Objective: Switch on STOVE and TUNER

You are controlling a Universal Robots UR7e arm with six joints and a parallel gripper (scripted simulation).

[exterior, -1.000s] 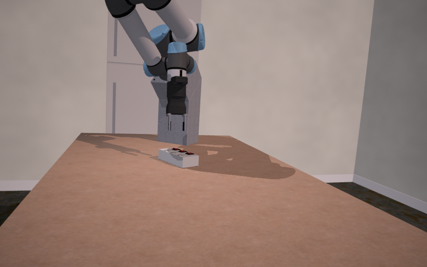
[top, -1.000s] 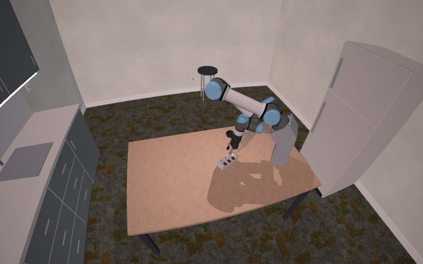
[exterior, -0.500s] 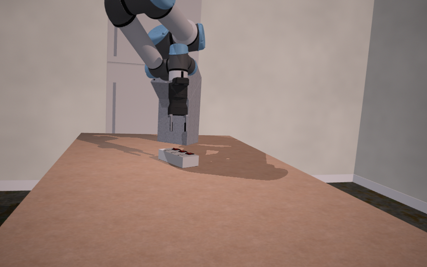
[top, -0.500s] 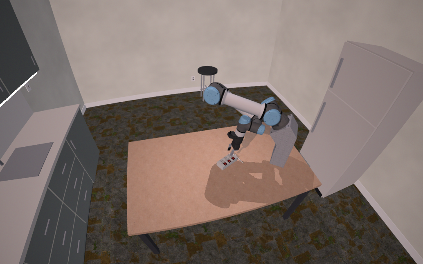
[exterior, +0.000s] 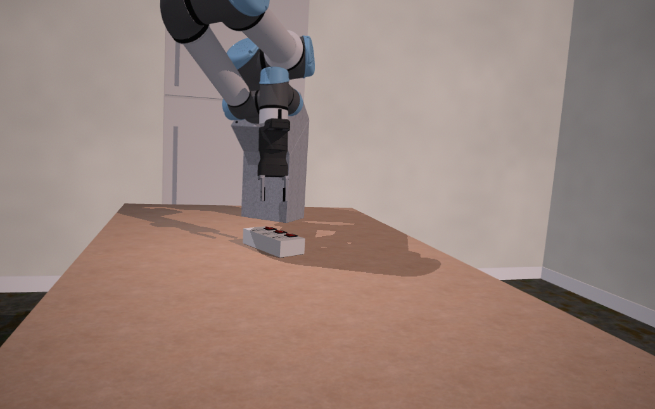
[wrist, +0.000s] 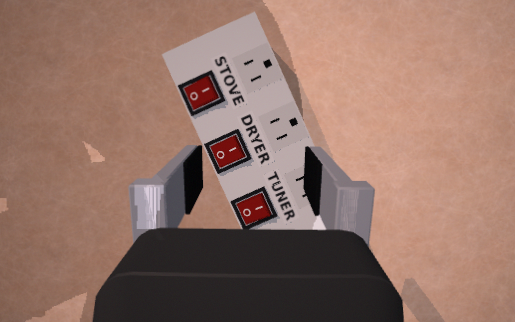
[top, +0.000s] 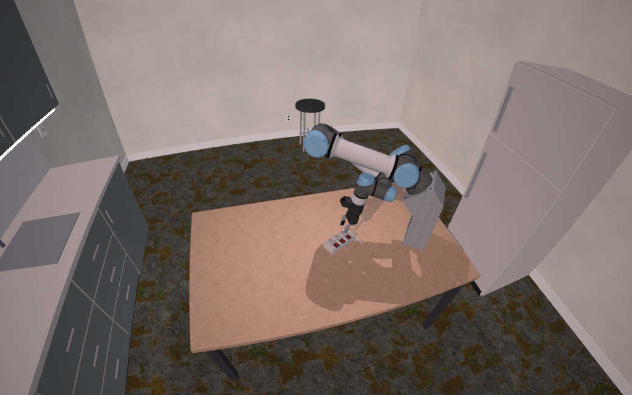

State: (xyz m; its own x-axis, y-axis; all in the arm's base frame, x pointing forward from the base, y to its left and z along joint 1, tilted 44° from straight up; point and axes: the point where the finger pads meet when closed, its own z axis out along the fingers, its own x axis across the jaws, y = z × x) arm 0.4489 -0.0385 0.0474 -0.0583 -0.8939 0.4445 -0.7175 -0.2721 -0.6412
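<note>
A white power strip [top: 334,245] [exterior: 275,245] [wrist: 211,47] lies flat, right way up, on the wooden table [top: 259,285] [exterior: 268,330] [wrist: 421,150]. In the wrist view it bears three red rocker switches: STOVE [wrist: 202,93], DRYER [wrist: 227,151] and TUNER [wrist: 254,208]. I cannot tell which side of each rocker is down. My gripper [top: 346,227] [exterior: 273,197] [wrist: 253,167] is open and empty. It points straight down a little above the strip, with the fingers either side of the DRYER and TUNER end, not touching it.
The arm's grey pedestal [top: 423,216] [exterior: 296,168] stands on the table just behind the strip. A tall fridge [top: 544,172] stands beside the table's right edge. A kitchen counter [top: 38,235] is far left, and a stool [top: 309,105] stands at the back wall.
</note>
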